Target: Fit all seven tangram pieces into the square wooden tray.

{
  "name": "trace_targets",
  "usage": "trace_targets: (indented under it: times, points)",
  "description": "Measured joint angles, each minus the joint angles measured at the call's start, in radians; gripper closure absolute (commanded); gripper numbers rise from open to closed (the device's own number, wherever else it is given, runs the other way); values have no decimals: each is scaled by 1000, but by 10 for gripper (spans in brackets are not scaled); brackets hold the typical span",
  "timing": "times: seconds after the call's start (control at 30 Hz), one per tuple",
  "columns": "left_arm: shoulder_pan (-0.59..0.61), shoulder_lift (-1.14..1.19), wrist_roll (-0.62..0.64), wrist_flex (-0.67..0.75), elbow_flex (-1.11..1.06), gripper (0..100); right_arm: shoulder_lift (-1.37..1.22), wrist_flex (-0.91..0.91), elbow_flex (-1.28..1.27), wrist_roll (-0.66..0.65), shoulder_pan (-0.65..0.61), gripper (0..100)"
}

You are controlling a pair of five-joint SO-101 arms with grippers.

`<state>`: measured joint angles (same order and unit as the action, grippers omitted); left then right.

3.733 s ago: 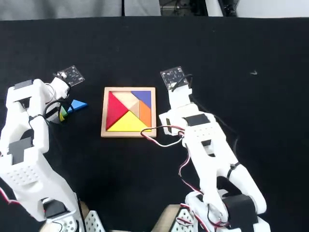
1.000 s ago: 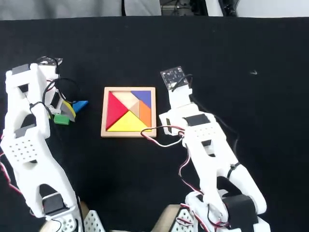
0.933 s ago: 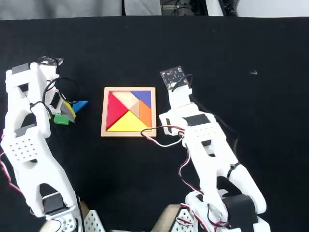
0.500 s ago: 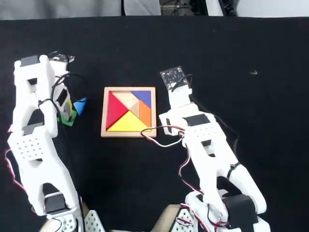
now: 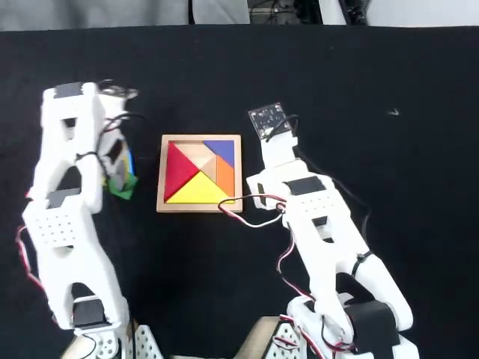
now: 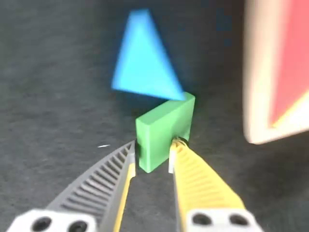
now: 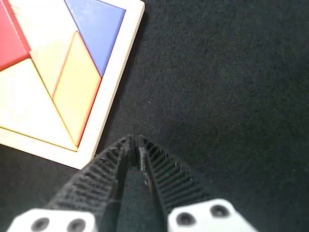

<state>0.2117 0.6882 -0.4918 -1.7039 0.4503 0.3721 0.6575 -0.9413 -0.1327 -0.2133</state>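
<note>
Green block (image 6: 164,130) is what I have in the left gripper (image 6: 152,151) – the grey finger presses one side face and the yellow finger (image 6: 193,179) the other, the jaws spread only as wide as the block. Whether the block sits on the black tabletop (image 5: 374,112) or hangs a little above it, I cannot tell. Just past it lies the blue triangle (image 6: 142,58), one corner meeting the block's far edge from the wrist camera. From overhead the block (image 5: 123,185) shows just beside the left arm, near the tray (image 5: 161,173) but apart from its rim, on the side facing that arm.

The tray's pale wooden edge (image 6: 258,72) stands near the block in the left wrist camera, with a red piece (image 6: 294,58) inside it. The tray holds that red piece, a yellow piece (image 5: 196,191), an orange piece (image 5: 224,176), a darker blue piece (image 5: 221,149) and pale wood pieces (image 5: 196,155), all lying flat.

The right gripper (image 7: 134,145) has its black fingers pressed together on nothing – it hangs over bare tabletop just outside the tray's rim (image 7: 113,82), near the orange piece's corner.
</note>
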Motion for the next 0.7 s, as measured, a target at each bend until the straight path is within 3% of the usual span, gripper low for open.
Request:
trace_targets:
  times: [0.43, 0.7]
  points:
    - [-178, -31, 123, -3, -60, 881, 0, 0, 0, 0, 0, 983]
    - [-149, -34, 107, 84, -104, 881, 0, 0, 0, 0, 0, 983]
